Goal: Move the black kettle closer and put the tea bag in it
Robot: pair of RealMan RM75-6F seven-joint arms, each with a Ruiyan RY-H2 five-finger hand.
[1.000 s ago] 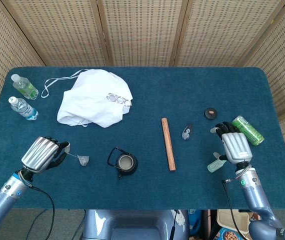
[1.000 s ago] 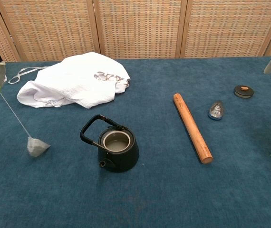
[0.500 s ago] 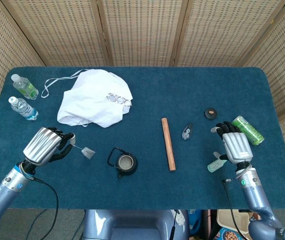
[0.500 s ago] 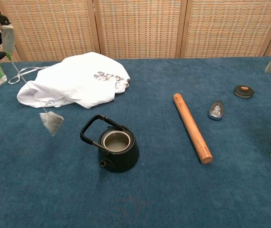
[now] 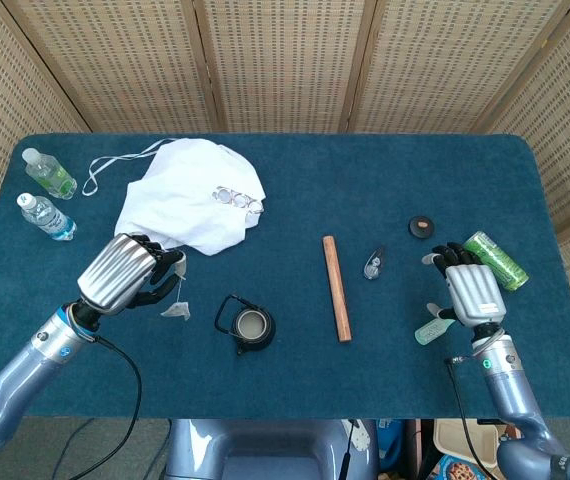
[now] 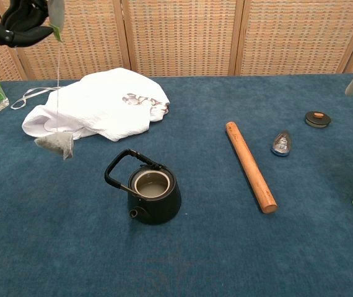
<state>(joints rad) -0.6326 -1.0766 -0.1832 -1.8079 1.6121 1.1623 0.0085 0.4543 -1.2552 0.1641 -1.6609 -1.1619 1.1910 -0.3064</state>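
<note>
Lifted clear of the desk (image 5: 365, 170) since a second ago: tea bag (image 6: 55, 144), then lying on the blue cloth to the left, now dangling in the air on its string, carried up and rightward toward the black kettle (image 6: 152, 193) along with the left hand (image 5: 130, 275). Pinches the paper tag at the top of the string between dark fingers (image 6: 23, 17), other fingers curled in around it. Hangs left of the kettle and a little higher than its rim, in front of the white cloth bundle (image 6: 99, 103), not yet over the opening. Sits lidless near the front middle of the desk, handle tipped back to the left, spout toward the camera; judged already brought close, so the first half looks done and the drop-in remains: swing the bag further right over the mouth, lower it in, let go of the tag. Rests apart at the far right, right hand (image 5: 470, 288), beside a green can (image 5: 496, 260); appears to hold nothing, though whether its fingers are spread or curled cannot be told from above. Shows both arms and the whole layout from the head view, with the bag as a small pale shape just beside the left hand; gives from the chest view the string's length, the bag's height off the desk and the kettle's open mouth, while cutting off most of the left hand. Lying between kettle and right hand: wooden rolling pin (image 6: 251, 166).
</note>
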